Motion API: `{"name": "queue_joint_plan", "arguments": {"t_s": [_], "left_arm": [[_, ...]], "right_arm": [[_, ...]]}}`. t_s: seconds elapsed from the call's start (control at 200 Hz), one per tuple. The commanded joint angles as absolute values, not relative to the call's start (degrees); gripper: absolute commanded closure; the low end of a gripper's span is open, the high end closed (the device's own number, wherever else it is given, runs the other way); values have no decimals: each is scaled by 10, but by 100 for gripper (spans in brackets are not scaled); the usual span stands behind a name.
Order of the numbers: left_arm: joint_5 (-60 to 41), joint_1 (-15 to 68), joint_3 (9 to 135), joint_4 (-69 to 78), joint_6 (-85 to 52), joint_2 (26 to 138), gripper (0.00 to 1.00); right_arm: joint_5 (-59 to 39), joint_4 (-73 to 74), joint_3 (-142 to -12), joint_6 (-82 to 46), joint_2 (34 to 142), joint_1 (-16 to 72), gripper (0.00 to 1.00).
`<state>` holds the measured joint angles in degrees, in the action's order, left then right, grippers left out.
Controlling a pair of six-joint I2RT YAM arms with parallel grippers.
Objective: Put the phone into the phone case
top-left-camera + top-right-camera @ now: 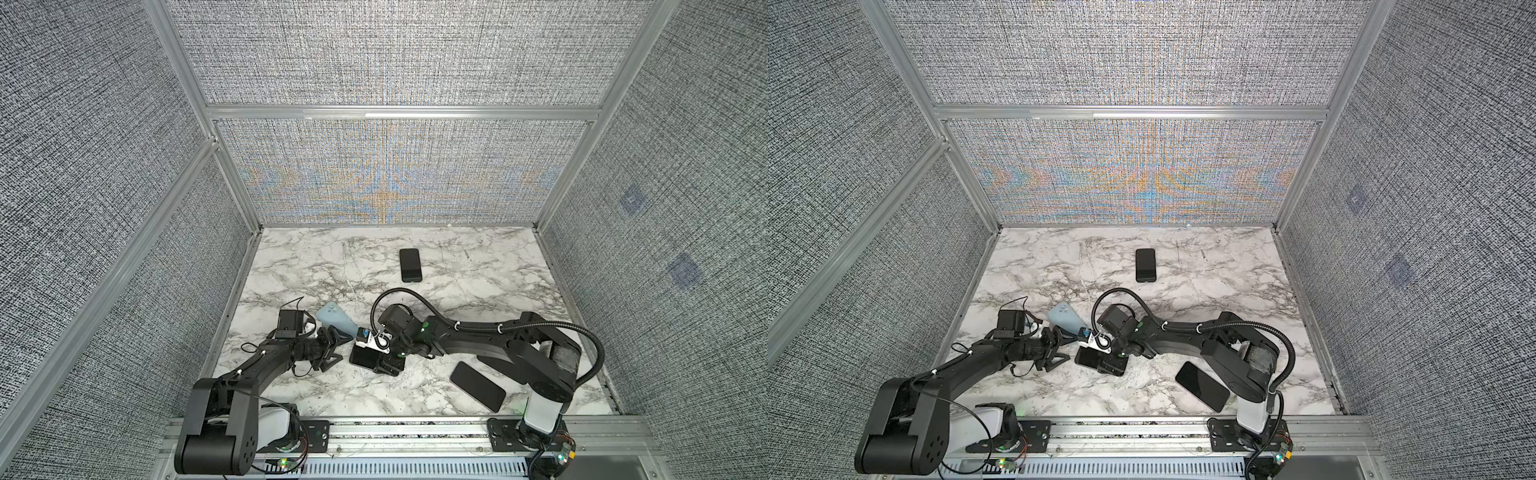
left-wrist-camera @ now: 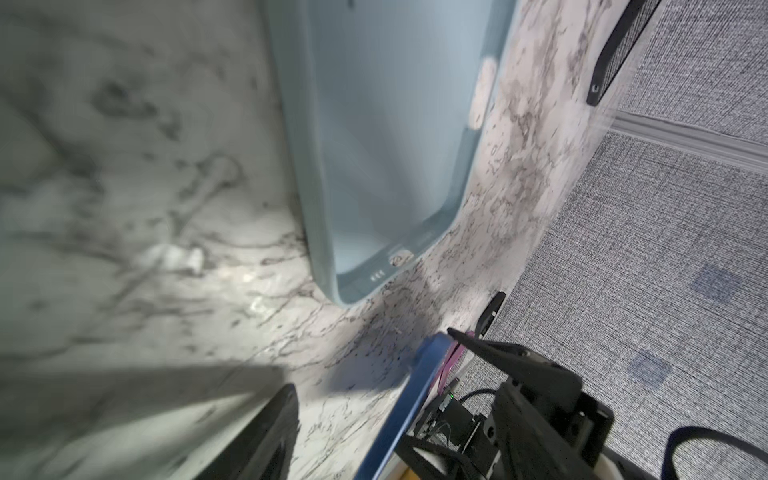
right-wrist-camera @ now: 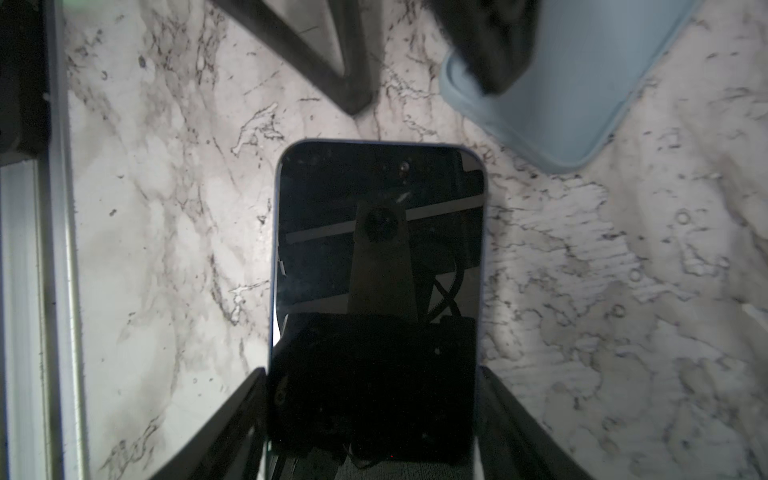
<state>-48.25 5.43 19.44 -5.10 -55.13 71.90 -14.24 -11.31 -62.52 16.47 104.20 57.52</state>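
The light blue phone case lies open side up on the marble table, left of centre; its inside shows in the left wrist view. The phone, with a black screen and blue edge, is held flat just above the table, and my right gripper is shut on its two long sides. In both top views the phone points left, towards my left gripper. That gripper is open. One of its fingers overlaps the case's near corner, and nothing is held between them.
A second black phone lies near the back of the table and a third at the front right under the right arm. The aluminium rail runs along the front edge. Fabric walls close in the other three sides.
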Motion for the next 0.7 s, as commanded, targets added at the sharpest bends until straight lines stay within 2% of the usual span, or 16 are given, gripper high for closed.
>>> {"name": "queue_joint_plan", "arguments": {"t_s": [0.0, 0.35, 0.56, 0.69], "left_arm": [[-520, 71, 186, 82, -598, 736, 32], [-541, 105, 199, 136, -589, 745, 49], [-535, 105, 203, 119, -571, 743, 66], [-533, 105, 202, 116, -564, 747, 73]], "right_arm": [[-156, -86, -632, 167, 1036, 565, 34], [-168, -75, -638, 171, 1041, 545, 34], [-170, -73, -640, 169, 1045, 544, 34], [-170, -76, -644, 171, 1046, 542, 34]]}}
